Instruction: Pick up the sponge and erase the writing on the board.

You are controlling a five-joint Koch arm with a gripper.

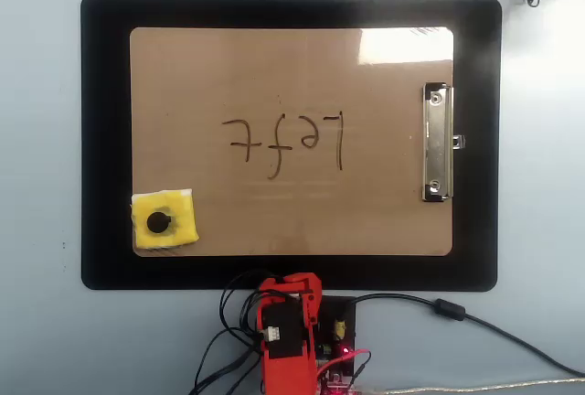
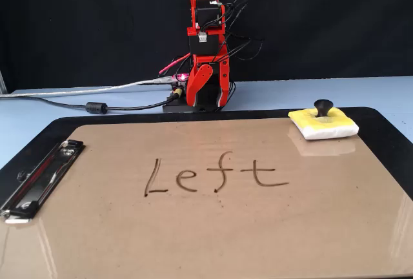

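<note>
The board [image 1: 366,203] is a tan-brown clipboard lying flat, also shown in the fixed view [image 2: 193,240]. The writing [image 1: 285,142], the dark marker word "Left", is at its middle [image 2: 216,174]. The sponge [image 1: 183,228], yellow with a black knob, rests on the board's lower left corner in the overhead view and at the far right in the fixed view [image 2: 322,125]. My gripper [image 1: 309,293] hangs folded at the red arm's base, off the board's near edge. In the fixed view it [image 2: 208,101] points down, shut and empty, well apart from the sponge.
A black mat [image 1: 105,139] lies under the board on the pale blue table. The silver clip [image 1: 436,144] is on the board's right short edge in the overhead view, on the left in the fixed view [image 2: 39,179]. Cables [image 2: 97,106] trail from the arm's base.
</note>
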